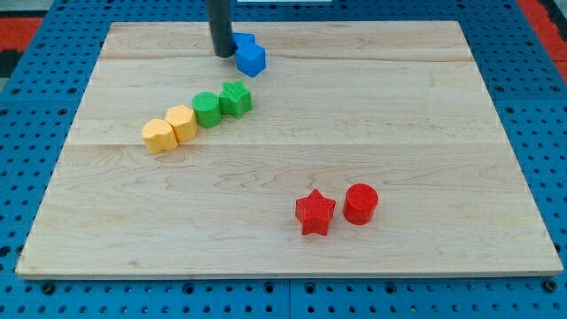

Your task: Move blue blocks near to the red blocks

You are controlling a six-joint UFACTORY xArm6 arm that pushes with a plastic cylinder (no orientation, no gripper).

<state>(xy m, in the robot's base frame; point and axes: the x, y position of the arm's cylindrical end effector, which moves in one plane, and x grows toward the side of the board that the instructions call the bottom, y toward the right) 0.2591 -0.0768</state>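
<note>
Two blue blocks sit together near the view's top: a blue cube in front and a second blue block just behind it, partly hidden, its shape unclear. My tip rests on the board at their left side, touching or almost touching them. A red star and a red cylinder sit side by side at the view's lower right, far from the blue blocks and from my tip.
A diagonal row lies left of centre: a green star-like block, a green cylinder, a yellow hexagonal block and a yellow block. The wooden board lies on a blue pegboard table.
</note>
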